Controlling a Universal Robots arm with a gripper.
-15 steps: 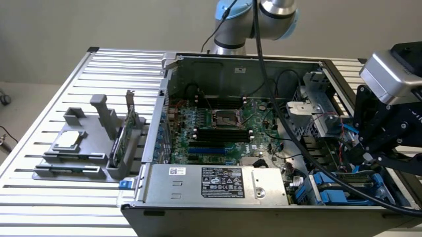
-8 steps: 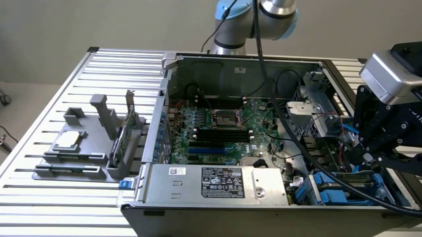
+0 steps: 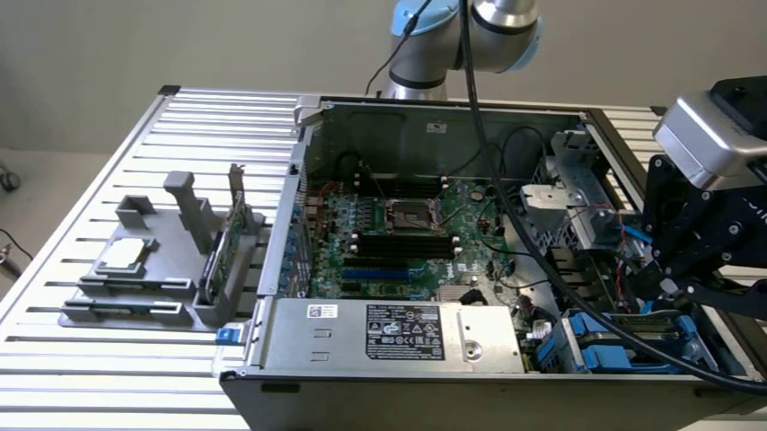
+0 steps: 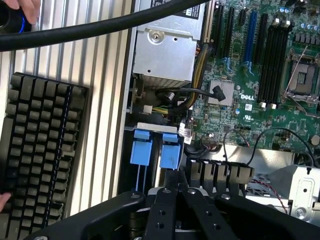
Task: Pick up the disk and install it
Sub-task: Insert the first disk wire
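Note:
My gripper (image 4: pixel 177 177) hangs over the drive bay at the corner of the open computer case (image 3: pixel 300 180). Its two black fingers (image 4: pixel 165 200) are pressed together, shut, with nothing visible between them. Just past the fingertips, two blue plastic carrier ends (image 4: pixel 170 152) stand side by side in the bay. These blue carriers (image 3: pixel 599 346) sit at the case's front corner, on the exterior view's right. The disk's silver-grey body and white label are hidden inside the bay. The black gripper body (image 3: pixel 695 251) hangs under the grey wrist box (image 3: pixel 707 135).
The grey power-supply box (image 3: pixel 408 330) lies beside the bay, the motherboard (image 3: pixel 408 224) behind it. A thick black cable (image 4: pixel 125 25) crosses above. A black keyboard (image 4: pixel 40 150) lies on the slatted table with a person's hand (image 4: pixel 27 7) nearby. A fixture tray (image 3: pixel 132 287) holds a CPU chip (image 3: pixel 126 256).

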